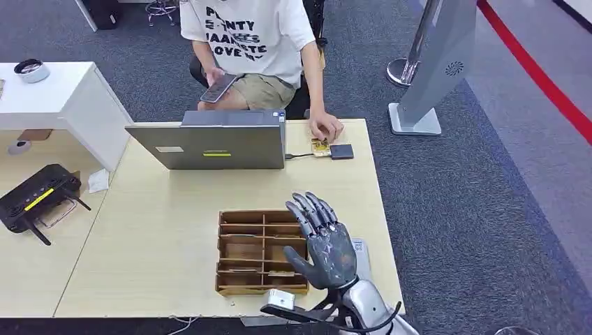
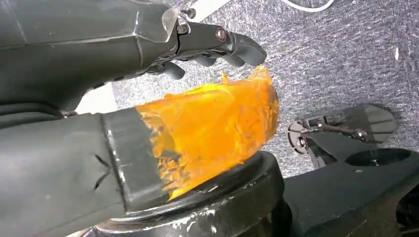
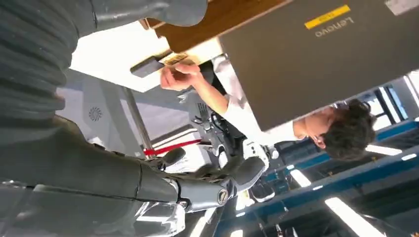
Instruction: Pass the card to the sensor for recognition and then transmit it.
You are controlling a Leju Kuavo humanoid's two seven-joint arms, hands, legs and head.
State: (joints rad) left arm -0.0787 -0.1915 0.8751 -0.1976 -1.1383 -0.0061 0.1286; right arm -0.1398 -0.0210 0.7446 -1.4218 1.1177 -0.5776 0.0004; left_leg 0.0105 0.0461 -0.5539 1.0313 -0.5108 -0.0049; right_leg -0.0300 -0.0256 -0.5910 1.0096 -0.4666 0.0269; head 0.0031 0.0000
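1. The right hand (image 1: 323,241) is hovering at lower centre of the head view, fingers spread apart and holding nothing, above the right edge of the wooden organizer (image 1: 260,252).
2. The yellow circuit board is lying at upper centre on the table (image 1: 167,230), touching the black sensor (image 1: 341,151), with a person's hand (image 1: 326,128) resting over it.
3. The laptop (image 1: 218,145) is standing left of the circuit board.
4. The left hand (image 2: 217,47) is hanging above the carpet, fingers open, gripping nothing.
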